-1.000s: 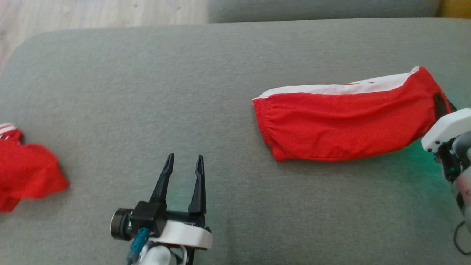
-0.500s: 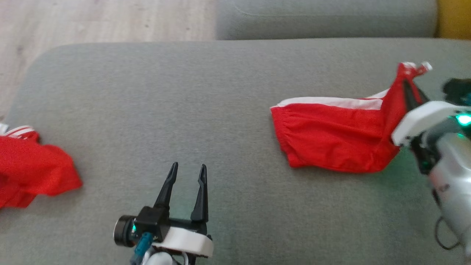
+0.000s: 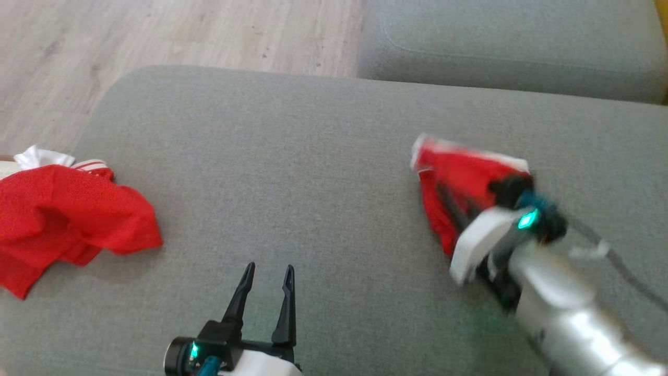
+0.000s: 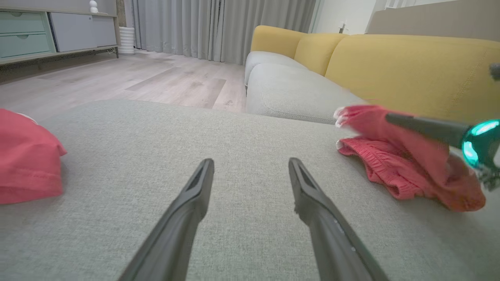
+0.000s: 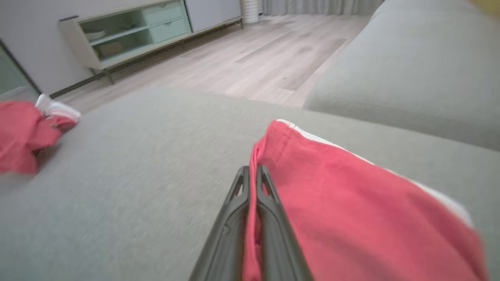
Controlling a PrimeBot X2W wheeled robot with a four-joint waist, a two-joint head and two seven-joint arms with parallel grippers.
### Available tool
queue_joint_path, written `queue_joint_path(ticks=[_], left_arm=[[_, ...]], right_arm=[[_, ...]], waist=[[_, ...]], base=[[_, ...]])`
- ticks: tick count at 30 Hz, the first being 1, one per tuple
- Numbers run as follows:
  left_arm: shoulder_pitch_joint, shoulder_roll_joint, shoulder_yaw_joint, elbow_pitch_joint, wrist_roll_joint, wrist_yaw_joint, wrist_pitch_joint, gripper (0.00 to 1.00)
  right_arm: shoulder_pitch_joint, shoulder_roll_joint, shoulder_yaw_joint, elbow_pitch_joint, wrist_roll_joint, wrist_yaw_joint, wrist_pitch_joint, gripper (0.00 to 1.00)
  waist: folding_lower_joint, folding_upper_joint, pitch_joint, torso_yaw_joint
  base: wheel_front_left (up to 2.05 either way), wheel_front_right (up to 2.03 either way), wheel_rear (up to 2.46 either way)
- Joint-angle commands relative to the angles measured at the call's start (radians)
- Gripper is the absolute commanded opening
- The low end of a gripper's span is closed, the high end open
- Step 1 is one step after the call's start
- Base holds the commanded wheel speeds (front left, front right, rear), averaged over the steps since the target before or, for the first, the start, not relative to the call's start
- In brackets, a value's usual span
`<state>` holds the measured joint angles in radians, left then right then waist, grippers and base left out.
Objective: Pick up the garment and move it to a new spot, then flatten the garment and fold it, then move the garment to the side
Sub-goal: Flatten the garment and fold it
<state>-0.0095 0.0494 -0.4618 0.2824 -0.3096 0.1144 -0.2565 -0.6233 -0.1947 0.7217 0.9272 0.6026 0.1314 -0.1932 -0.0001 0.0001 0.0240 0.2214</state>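
The garment (image 3: 459,169) is red with a white side stripe and lies on the right of the grey cushion (image 3: 292,156). One end is lifted and doubled over the rest. My right gripper (image 3: 443,193) is shut on that lifted edge; in the right wrist view its fingers (image 5: 252,171) pinch the red cloth (image 5: 351,203) at the hem. From the left wrist view the garment (image 4: 390,171) sits at the right with the right gripper's finger (image 4: 422,127) over it. My left gripper (image 3: 267,269) stands open near the cushion's front edge, nothing between its fingers (image 4: 195,187).
A second crumpled red garment (image 3: 62,214) lies at the cushion's left edge. Another grey cushion (image 3: 511,47) sits behind, with yellow backrests (image 4: 410,62). Wooden floor (image 3: 156,31) lies beyond the far left edge, and a low cabinet (image 5: 136,31) stands by the wall.
My right gripper has lifted the garment's right end and carried it leftward over the rest, so the cloth now lies doubled. The head view has shifted. The left gripper stays open.
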Motion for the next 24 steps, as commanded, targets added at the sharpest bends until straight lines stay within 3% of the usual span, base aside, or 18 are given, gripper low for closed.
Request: queue_joint_path(ticks=[1,6,12,18,24], left_arm=[[-0.02,0.001,0.024,-0.028,-0.002,0.001,-0.005,1.0],[-0.005,0.001,0.039,-0.03,0.004,0.002,-0.005,1.0],[0.022,0.001,0.07,-0.061,0.012,0.01,-0.005,1.0],[0.042,0.001,0.111,-0.125,0.021,0.032,-0.005,1.0],[0.056,0.001,0.122,-0.164,0.034,0.043,-0.005,1.0]], right_arm=[[0.01,0.008,0.013,-0.026,-0.014,-0.001,-0.003,1.0],[0.091,0.028,-0.039,-0.099,-0.035,-0.001,-0.055,1.0],[0.164,-0.008,-0.219,-0.275,-0.147,-0.001,-0.068,1.0],[0.394,0.014,-0.506,-0.637,-0.337,-0.001,-0.068,1.0],[0.592,0.042,-0.574,-0.732,-0.369,-0.001,-0.068,1.0]], waist=[[0.0001,-0.0001,-0.005,0.008],[0.0001,-0.0001,-0.027,-0.005],[0.0001,-0.0001,-0.055,-0.053],[0.0001,-0.0001,-0.078,-0.106],[0.0001,-0.0001,-0.09,-0.137]], base=[[0.0,0.0,0.0],[0.0,0.0,0.0],[0.0,0.0,0.0],[0.0,0.0,0.0],[0.0,0.0,0.0]])
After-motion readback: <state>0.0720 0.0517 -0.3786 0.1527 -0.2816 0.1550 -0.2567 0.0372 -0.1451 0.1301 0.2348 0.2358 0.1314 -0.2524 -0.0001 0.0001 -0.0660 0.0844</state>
